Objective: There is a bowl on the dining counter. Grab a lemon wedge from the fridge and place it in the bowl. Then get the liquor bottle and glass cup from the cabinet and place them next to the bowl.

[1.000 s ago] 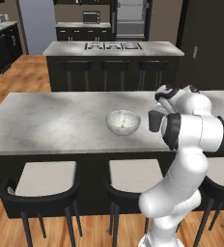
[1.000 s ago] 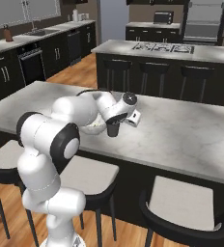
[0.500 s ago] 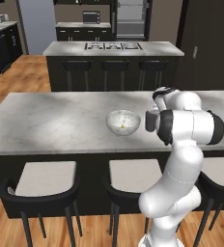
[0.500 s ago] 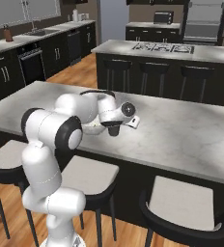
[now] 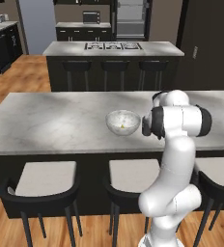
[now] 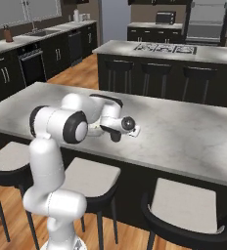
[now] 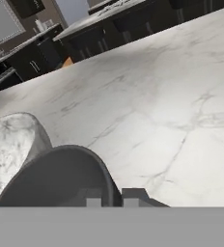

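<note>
Clamped on the cup [image 7: 61, 178], my claw [image 7: 109, 200] holds it just beside the bowl [image 5: 123, 121], over the counter [image 5: 56, 125], for setting down.

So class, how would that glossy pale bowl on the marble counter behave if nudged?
The glossy pale bowl would probably slide easily on the smooth marble counter. Its wide, low shape suggests it is unlikely to tip. It may chip if knocked.

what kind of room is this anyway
A home kitchen, rendered rather than real. A long marble dining counter with dark stools tucked under it holds a pale bowl. Behind it stands an island with stove burners, and black cabinets run under a sink counter along the wall.
</note>
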Available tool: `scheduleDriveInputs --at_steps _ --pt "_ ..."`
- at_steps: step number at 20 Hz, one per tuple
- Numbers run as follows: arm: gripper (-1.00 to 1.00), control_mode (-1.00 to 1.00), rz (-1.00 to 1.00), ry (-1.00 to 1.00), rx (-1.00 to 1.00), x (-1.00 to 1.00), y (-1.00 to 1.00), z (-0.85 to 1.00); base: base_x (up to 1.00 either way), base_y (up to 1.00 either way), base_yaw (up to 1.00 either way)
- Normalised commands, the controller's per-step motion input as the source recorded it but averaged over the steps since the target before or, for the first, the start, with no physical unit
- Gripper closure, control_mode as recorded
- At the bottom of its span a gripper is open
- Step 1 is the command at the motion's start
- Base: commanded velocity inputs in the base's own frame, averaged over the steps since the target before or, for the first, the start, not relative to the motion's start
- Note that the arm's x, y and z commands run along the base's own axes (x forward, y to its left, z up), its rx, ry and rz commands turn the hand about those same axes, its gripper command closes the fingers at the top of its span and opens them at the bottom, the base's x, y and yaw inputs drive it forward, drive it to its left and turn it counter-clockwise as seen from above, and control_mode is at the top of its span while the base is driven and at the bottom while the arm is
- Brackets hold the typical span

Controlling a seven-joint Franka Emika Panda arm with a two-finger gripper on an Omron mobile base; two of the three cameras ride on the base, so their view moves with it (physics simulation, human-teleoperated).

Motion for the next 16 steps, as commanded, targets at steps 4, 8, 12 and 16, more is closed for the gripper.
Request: scheduleDriveInputs --at_steps 4,8,12,16 --pt "1.0 -1.0 0.0 0.0 0.0 0.51 0.0 -0.3 0.0 0.0 0.0" --pt "1.0 -1.0 0.0 0.0 0.0 0.51 -0.04 -0.24 0.0 0.0 0.0" --pt "1.0 -1.0 0.0 0.0 0.0 0.39 -0.07 -0.24 0.0 0.0 0.0" --pt "-1.0 -1.0 0.0 0.0 -0.03 0.03 0.0 -0.24 0.0 0.0 0.0"
